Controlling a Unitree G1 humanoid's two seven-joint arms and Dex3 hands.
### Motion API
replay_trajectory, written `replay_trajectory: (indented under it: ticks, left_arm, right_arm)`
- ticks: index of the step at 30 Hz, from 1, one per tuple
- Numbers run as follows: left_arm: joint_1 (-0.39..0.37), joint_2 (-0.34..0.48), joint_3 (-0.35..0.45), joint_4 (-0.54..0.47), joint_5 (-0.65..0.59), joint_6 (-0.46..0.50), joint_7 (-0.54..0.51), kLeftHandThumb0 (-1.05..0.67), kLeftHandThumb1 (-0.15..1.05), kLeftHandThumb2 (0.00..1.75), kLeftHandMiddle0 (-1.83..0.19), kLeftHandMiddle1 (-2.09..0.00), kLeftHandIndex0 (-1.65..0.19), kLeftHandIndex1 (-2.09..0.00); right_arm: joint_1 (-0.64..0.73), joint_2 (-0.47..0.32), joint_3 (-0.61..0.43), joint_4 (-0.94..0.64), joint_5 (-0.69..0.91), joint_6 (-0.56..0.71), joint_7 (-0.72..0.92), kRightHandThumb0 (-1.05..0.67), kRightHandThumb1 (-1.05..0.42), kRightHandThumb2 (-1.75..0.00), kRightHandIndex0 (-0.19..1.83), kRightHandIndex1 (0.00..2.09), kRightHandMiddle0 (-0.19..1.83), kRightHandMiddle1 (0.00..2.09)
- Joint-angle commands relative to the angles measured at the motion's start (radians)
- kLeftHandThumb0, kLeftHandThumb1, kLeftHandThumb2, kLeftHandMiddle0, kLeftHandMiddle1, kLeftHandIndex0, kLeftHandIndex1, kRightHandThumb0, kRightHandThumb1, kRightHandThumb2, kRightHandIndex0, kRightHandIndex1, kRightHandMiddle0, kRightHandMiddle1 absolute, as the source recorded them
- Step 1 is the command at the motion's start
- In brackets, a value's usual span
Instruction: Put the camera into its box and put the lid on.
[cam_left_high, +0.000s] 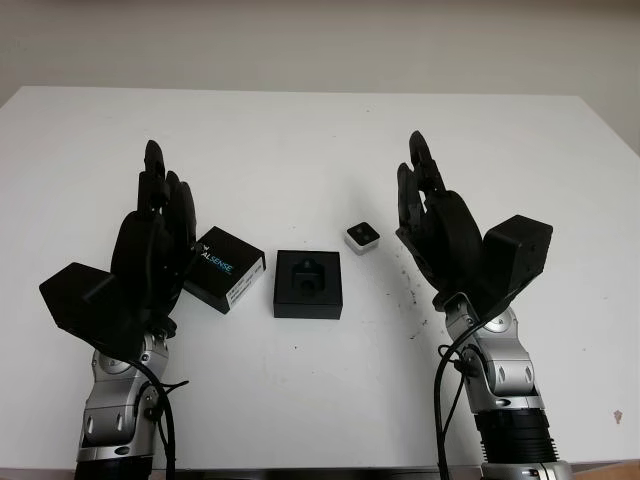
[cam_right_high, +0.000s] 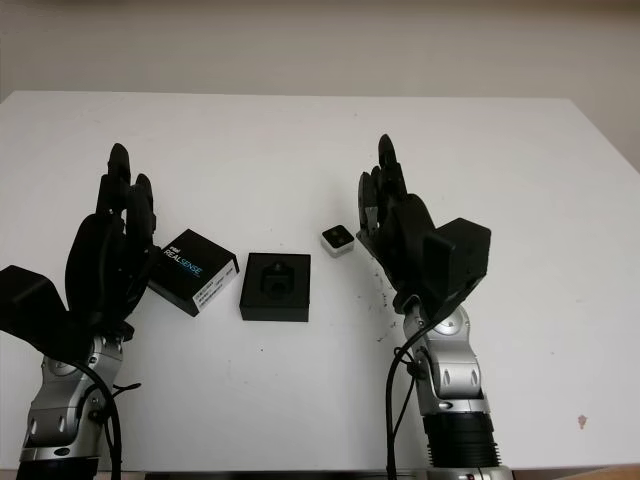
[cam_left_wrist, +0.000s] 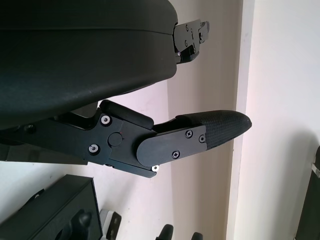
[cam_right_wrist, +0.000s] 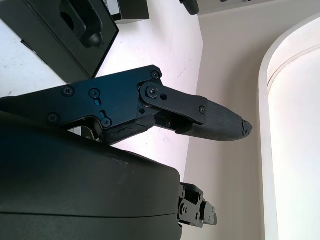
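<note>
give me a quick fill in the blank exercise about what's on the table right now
1. The small camera sits on the table, still ____ the box.
2. The open black box lies between the lid and the ____.
3. The printed lid lies nearest the ____ hand.
4. The right hand holds ____.

Missing words: outside; camera; left; nothing

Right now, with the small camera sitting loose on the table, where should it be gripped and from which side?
Probably by its two opposite side faces, coming from above. The camera is a small squarish block lying flat, apart from the box, and the open right hand beside it is nearest.
</note>
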Motion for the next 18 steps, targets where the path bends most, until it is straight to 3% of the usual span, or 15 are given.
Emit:
replay_trajectory:
  ticks: [1, 11, 15, 18]
  left_arm:
    - [-0.026, 0.002, 0.008, 0.001, 0.006, -0.015, 0.009, -0.74, 1.05, 0.65, 0.19, 0.0, 0.19, 0.0]
    - [-0.028, -0.037, 0.005, -0.008, 0.009, -0.037, 0.059, -0.72, 1.05, 0.63, 0.19, 0.0, 0.19, 0.0]
    - [-0.018, -0.034, 0.011, -0.003, 0.009, -0.048, 0.055, -0.71, 1.05, 0.64, 0.19, 0.0, 0.19, 0.0]
    - [-0.017, -0.03, 0.013, -0.003, 0.0, -0.041, 0.044, -0.71, 1.05, 0.63, 0.19, 0.0, 0.19, 0.0]
  right_arm:
    - [-0.024, -0.007, -0.006, 0.007, 0.007, -0.004, 0.002, -0.71, -1.05, -0.67, -0.17, 0.05, -0.17, 0.05]
    - [-0.037, -0.031, -0.034, 0.019, 0.033, -0.006, 0.03, -0.7, -1.05, -0.62, -0.15, 0.06, -0.14, 0.06]
    - [-0.123, -0.101, -0.035, 0.04, 0.0, 0.018, 0.045, -0.73, -1.05, -0.24, -0.05, 0.1, -0.03, 0.12]
    - [-0.233, -0.19, -0.011, 0.125, -0.065, -0.023, 0.098, -0.59, -0.97, -0.08, 0.01, 0.12, 0.03, 0.18]
